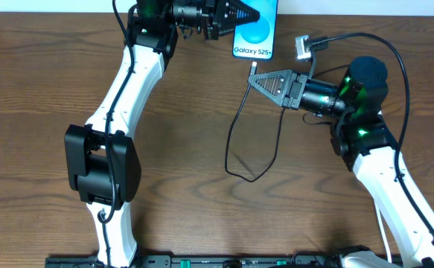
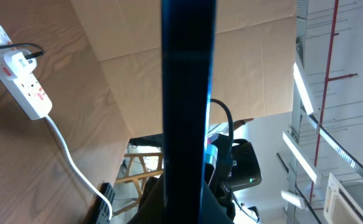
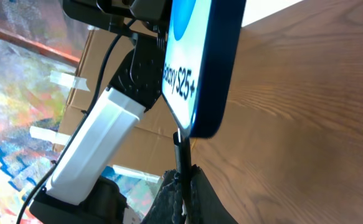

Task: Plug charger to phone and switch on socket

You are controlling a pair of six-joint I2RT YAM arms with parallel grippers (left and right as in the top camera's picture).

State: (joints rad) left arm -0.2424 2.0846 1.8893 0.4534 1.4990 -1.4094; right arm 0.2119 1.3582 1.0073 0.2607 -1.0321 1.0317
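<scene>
Black and edge-on, the phone (image 2: 187,93) filled the middle of my left wrist view as a dark upright bar and hid my own fingers there. From overhead, my left pincer (image 1: 250,15) was closed on its upper part, and the frame cut off the top of the phone. My right pincer (image 1: 254,77) was clamped narrow on the charger (image 1: 235,152), close behind its plug tip (image 3: 179,144). That tip stood right at the phone's glossy, rounded lower edge, beneath the "S25+" lettering. I could not tell whether it had entered the port or only touched the frame.

Thin cable hung in a slack loop across the wood-grain table (image 1: 187,149) and ran up behind my right gripper. In the left wrist view the socket (image 2: 27,87) lay on the wood as a narrow white strip with red markings. A white adapter (image 2: 14,60) sat on it and a thick white cord (image 2: 69,155) trailed off it. Its far end was cut off, and the switch position was too small to read. Brown cardboard (image 2: 249,56) stood behind.
</scene>
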